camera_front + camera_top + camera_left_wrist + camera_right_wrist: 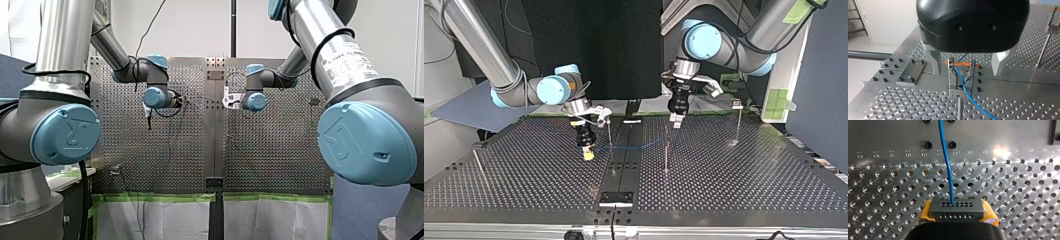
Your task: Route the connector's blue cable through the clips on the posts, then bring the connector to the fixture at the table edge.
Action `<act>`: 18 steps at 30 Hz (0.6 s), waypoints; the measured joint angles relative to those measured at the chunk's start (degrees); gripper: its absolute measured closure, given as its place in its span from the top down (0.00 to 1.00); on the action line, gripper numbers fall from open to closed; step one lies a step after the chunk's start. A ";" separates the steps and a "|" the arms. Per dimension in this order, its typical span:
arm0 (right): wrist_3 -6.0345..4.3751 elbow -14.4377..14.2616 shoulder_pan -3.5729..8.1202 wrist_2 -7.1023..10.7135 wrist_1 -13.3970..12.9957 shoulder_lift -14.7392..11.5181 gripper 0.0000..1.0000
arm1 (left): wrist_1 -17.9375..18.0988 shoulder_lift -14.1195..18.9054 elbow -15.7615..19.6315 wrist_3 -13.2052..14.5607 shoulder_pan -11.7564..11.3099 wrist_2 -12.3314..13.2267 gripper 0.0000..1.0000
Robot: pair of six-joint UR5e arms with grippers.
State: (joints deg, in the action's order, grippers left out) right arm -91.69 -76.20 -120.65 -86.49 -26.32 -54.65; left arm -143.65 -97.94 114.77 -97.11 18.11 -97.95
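Two arms work over the perforated table (744,180). My right gripper (958,215) is clamped on the grey connector (957,208), with its yellow pads (925,213) pressed against the connector's two ends. In the top view this gripper hangs just above the table, left of the central strip (626,150) and well apart from the small plate (615,198) at the near edge. The blue cable (947,170) leaves the connector's face and runs right across the strip towards my left gripper (967,73). That gripper's metal fingers (935,62) stand wide apart and hold nothing. Between and below them a forked clip (960,75) sits on top of a thin post (960,107), and the cable passes through the fork. Another post (738,125) stands farther right, well apart from the cable. One more (478,162) stands near the table's left edge.
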 joint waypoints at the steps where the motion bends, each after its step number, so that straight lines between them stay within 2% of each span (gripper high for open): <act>1: 0.00 0.00 0.00 0.00 0.01 -0.01 0.00 | -0.30 0.00 -0.15 0.00 0.00 -0.05 1.00; 8: -0.01 0.01 -0.02 0.00 0.04 0.00 0.00 | -2.24 0.00 -0.69 0.00 0.00 -0.56 1.00; 18: -0.05 -0.01 0.12 0.08 0.01 0.01 0.00 | -2.77 0.00 -0.71 0.00 0.01 -0.72 1.00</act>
State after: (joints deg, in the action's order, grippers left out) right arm -91.73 -76.21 -120.53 -86.41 -26.31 -54.64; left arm -146.42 -97.94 114.06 -97.12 18.12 -98.67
